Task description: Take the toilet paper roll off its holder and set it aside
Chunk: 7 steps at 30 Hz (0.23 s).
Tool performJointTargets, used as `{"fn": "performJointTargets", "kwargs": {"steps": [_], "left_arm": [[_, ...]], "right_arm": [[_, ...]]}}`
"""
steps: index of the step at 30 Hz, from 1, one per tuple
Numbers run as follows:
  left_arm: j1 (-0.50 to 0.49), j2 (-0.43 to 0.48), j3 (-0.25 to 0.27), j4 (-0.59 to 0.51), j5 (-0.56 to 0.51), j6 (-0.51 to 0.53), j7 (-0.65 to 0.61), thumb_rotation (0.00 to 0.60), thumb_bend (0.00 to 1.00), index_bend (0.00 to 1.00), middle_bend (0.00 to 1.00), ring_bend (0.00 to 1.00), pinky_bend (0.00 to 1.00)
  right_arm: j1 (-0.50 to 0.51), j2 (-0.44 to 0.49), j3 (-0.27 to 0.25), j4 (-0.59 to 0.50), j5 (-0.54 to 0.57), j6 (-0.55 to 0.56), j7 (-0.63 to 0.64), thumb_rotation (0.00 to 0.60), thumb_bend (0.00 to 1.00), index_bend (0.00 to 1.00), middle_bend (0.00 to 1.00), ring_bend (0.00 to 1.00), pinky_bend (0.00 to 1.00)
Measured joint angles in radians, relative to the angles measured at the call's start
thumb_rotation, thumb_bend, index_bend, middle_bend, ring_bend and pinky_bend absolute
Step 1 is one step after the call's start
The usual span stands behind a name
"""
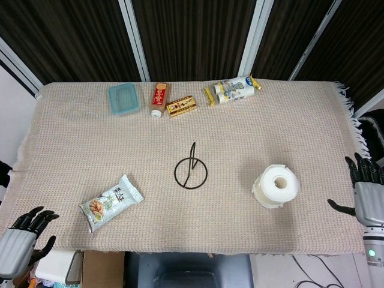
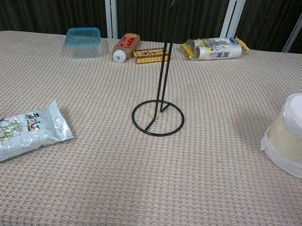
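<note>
Snack bag [image 1: 111, 203] front-left, blue container [image 1: 123, 98], bottle [image 1: 158, 99], small box [image 1: 180, 106], packet [image 1: 233, 90] along far edge

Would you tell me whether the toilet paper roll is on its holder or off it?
Off: the toilet paper roll stands on the tablecloth to the right of the holder, whose post is bare.
</note>
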Motion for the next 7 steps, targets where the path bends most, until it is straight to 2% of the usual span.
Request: {"fn": "performJointTargets", "kwargs": {"steps": [7], "left_arm": [[0.002, 0.004, -0.004, 0.001, -0.010, 0.000, -0.020, 0.600, 0.40, 0.31, 0.27, 0.18, 0.31]], "right_arm": [[0.000, -0.030, 0.004, 0.011, -0.022, -0.015, 0.007, 0.600, 0.09, 0.02, 0.04, 0.00, 0.03]]}}
